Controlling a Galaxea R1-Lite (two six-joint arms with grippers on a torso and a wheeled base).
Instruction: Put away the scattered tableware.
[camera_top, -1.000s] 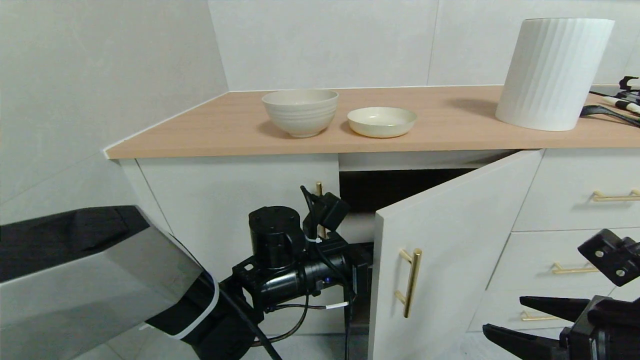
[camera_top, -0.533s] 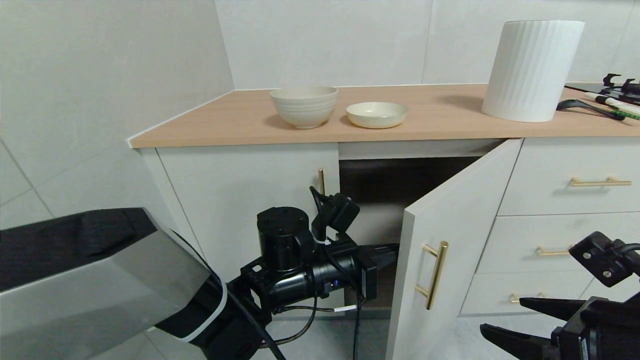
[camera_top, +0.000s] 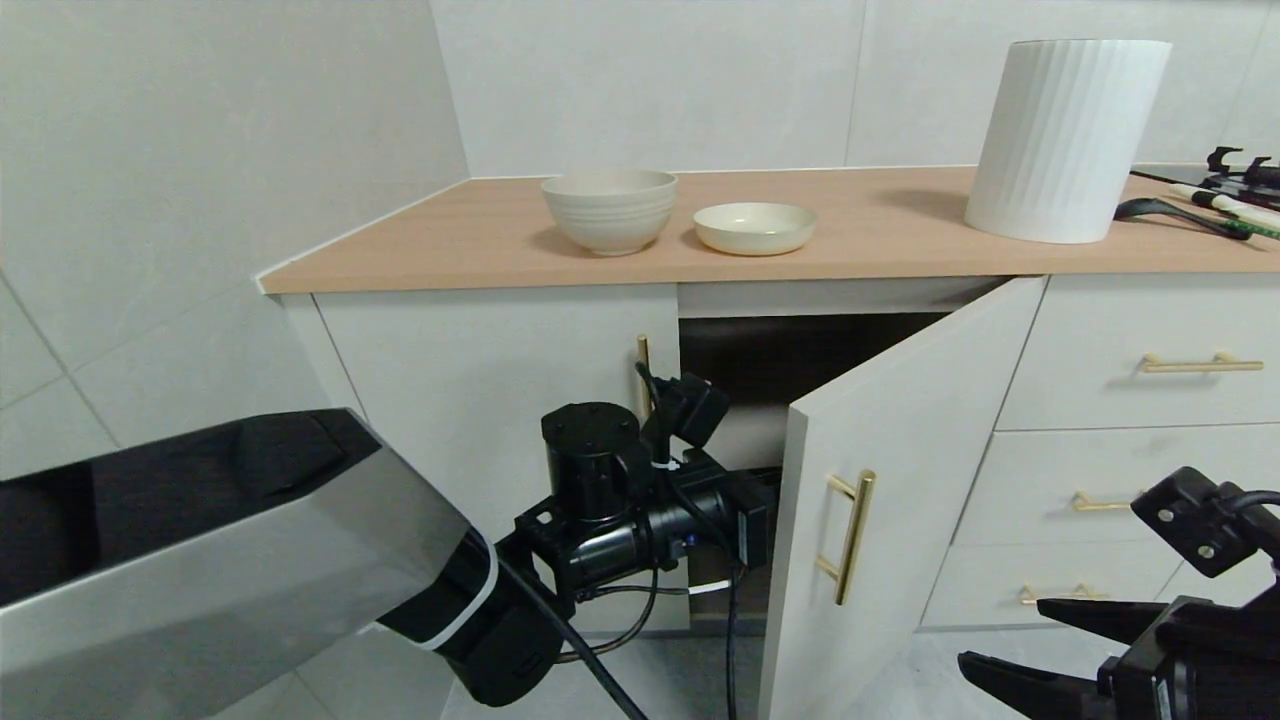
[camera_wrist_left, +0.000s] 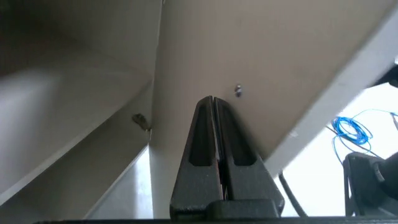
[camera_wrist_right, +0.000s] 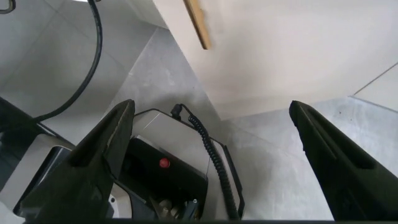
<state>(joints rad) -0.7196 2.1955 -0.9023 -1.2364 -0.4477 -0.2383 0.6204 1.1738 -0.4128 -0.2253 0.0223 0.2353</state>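
The left fingers (camera_wrist_left: 200, 143) look like smooth, matt black plastic with a faint sheen along their edges, and the right fingers (camera_wrist_right: 99, 168) have the same dull black finish. Just beside the left fingers, the cabinet door (camera_top: 900, 470) is matt white with a faint mottled texture. Its handle (camera_top: 848, 538) is brushed, brass-coloured metal. Well above both, the desk (camera_top: 900, 250) is matt wood-grain. The ridged bowl (camera_top: 609, 208) and the dish (camera_top: 754, 226) look like softly glossy cream ceramic. Below the right fingers, the floor (camera_wrist_right: 161, 74) is smooth grey tile.
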